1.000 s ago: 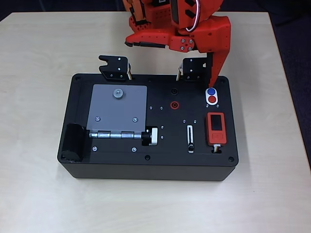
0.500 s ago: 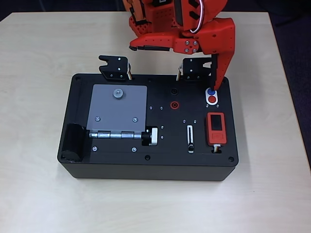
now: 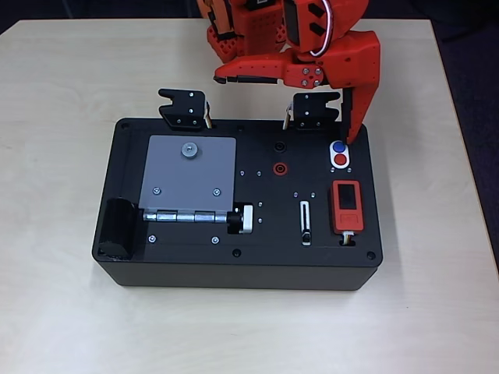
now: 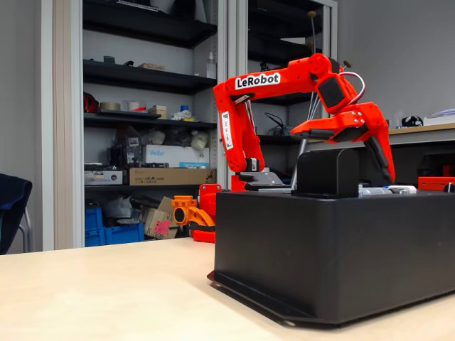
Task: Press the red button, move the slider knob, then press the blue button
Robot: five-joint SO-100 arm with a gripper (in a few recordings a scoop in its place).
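On the black box (image 3: 125,265), the blue button (image 3: 337,146) and the red button (image 3: 341,160) share a white oval surround at the back right in the overhead view. The slider knob (image 3: 306,234) sits at the near end of its white-rimmed slot (image 3: 305,212). My red gripper (image 3: 285,110) is open wide: one finger points down with its tip just up and right of the blue button, and the other jaw stretches left above the box's back edge. From the side, the gripper (image 4: 341,156) hangs over the box top, and I cannot tell whether the tip touches it.
A grey hinged plate (image 3: 191,175) with a silver-and-black knob (image 3: 243,219) covers the box's left half. A red ring socket (image 3: 279,167) and a red module with a screen (image 3: 346,206) flank the slot. Black brackets (image 3: 185,107) (image 3: 312,109) stand at the back edge. Wooden table (image 3: 70,327) surrounds the box.
The gripper has shifted right: its downward finger tip, over the blue button's top edge before, now stands just beside it at the upper right. The buttons and slider knob look unchanged.
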